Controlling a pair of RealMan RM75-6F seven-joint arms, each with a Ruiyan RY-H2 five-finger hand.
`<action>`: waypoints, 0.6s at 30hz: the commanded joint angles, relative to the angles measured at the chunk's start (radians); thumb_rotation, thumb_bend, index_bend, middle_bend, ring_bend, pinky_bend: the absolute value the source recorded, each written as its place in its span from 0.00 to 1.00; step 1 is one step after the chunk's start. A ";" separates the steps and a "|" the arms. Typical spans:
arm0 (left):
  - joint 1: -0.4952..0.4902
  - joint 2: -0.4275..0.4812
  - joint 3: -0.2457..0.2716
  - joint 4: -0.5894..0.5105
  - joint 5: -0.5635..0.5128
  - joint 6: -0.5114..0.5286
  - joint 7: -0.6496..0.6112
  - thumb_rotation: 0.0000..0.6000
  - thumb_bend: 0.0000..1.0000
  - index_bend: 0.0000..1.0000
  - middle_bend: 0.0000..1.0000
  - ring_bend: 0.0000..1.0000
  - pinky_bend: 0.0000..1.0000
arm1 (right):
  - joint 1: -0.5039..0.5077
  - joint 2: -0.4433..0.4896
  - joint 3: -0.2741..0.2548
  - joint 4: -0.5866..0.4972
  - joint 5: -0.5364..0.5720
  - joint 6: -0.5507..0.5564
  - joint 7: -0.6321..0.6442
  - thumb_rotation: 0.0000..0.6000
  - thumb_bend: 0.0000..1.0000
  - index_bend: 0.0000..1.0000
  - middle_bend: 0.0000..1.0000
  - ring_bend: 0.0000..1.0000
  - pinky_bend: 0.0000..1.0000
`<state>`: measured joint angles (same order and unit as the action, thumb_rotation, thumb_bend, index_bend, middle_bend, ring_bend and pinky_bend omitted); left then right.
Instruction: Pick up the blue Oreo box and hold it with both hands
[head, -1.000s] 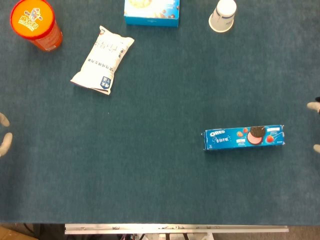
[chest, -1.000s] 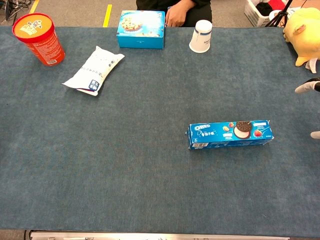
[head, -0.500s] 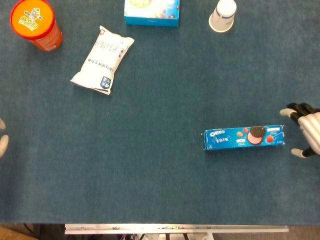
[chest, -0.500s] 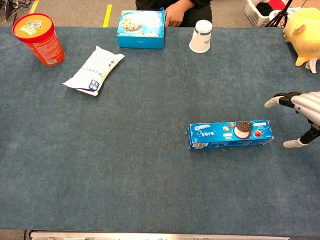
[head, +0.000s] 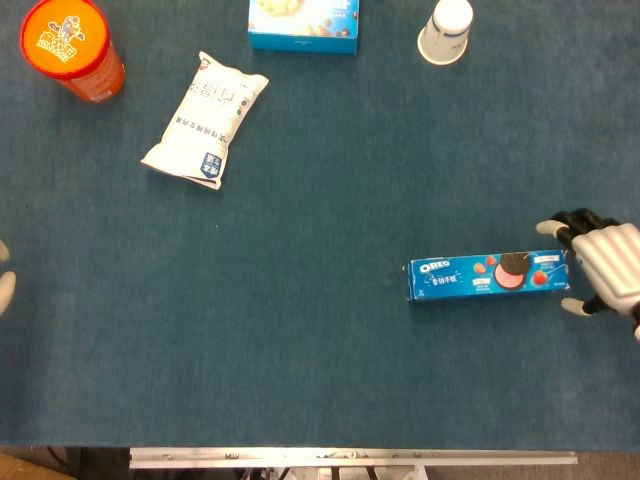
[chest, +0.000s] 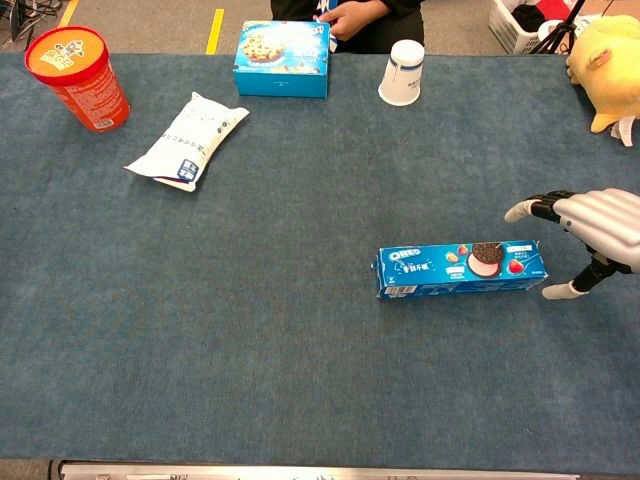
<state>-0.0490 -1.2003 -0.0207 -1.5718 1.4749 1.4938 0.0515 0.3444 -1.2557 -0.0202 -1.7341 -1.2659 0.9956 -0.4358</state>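
Right of centre in the head view, the blue Oreo box lies flat on the blue-carpeted table. Just beside its right end hangs the right hand, fingers spread with a wide gap to the thumb, holding nothing. At the far left edge only pale fingertips of the left hand show; I cannot tell its state.

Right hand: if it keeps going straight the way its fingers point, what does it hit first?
Most likely the Oreo box. The right hand sits just off the box's right end, open, fingers aimed leftward at it. Height above the table is unclear, so it might pass over.
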 joint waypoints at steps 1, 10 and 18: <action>0.002 -0.001 0.001 0.002 -0.001 0.000 -0.002 1.00 0.31 0.51 0.44 0.44 0.57 | 0.009 -0.023 0.001 0.014 0.001 0.000 -0.003 1.00 0.00 0.23 0.24 0.16 0.34; 0.010 0.003 0.001 0.009 -0.003 0.006 -0.019 1.00 0.30 0.51 0.44 0.44 0.57 | 0.032 -0.066 -0.005 0.034 0.006 -0.017 -0.009 1.00 0.00 0.23 0.28 0.21 0.34; 0.013 0.004 0.002 0.013 -0.005 0.005 -0.027 1.00 0.30 0.51 0.44 0.44 0.57 | 0.038 -0.076 -0.013 0.039 -0.008 -0.012 0.000 1.00 0.00 0.33 0.37 0.31 0.37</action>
<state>-0.0358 -1.1964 -0.0188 -1.5588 1.4695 1.4987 0.0247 0.3819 -1.3318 -0.0329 -1.6952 -1.2732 0.9834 -0.4367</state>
